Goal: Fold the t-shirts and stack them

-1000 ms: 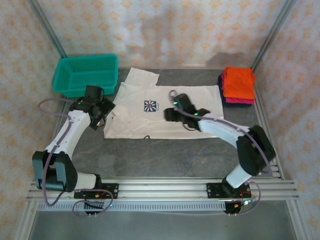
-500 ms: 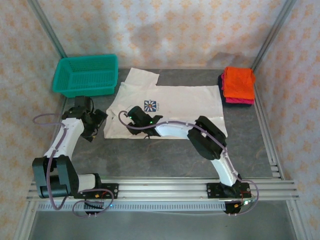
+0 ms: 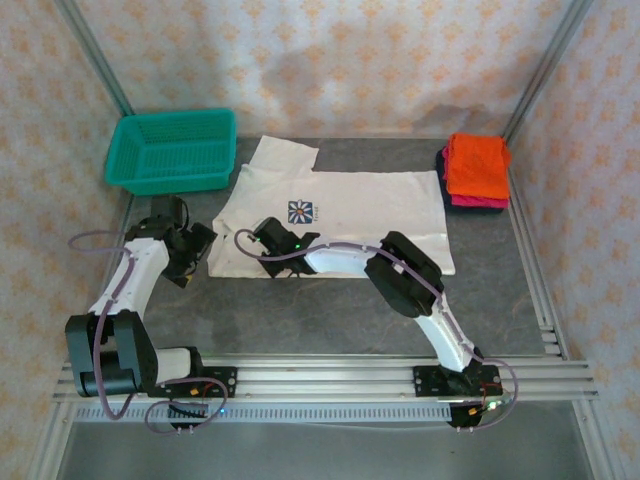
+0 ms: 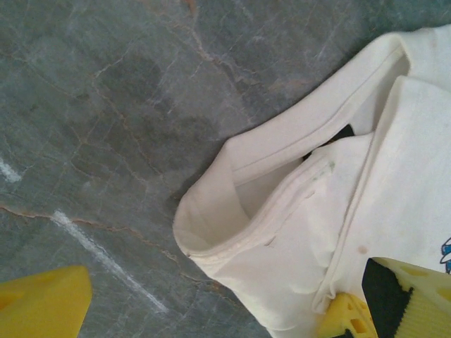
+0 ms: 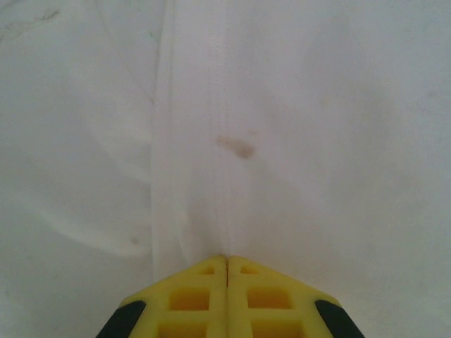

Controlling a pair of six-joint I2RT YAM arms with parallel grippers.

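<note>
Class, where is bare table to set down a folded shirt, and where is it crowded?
Free: the near table strip between white t-shirt and rail; the far strip between its sleeve and the folded stack. Crowded: left gripper's corner by the teal basket.

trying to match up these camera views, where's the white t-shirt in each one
top external: white t-shirt spread flat in the middle of the table.
left wrist: right half of the picture, sleeve opening near the centre.
right wrist: white cloth below the camera, a seam running into the shut right gripper.
shared landmark: blue logo, also peeking in at the left wrist picture's right edge.
</note>
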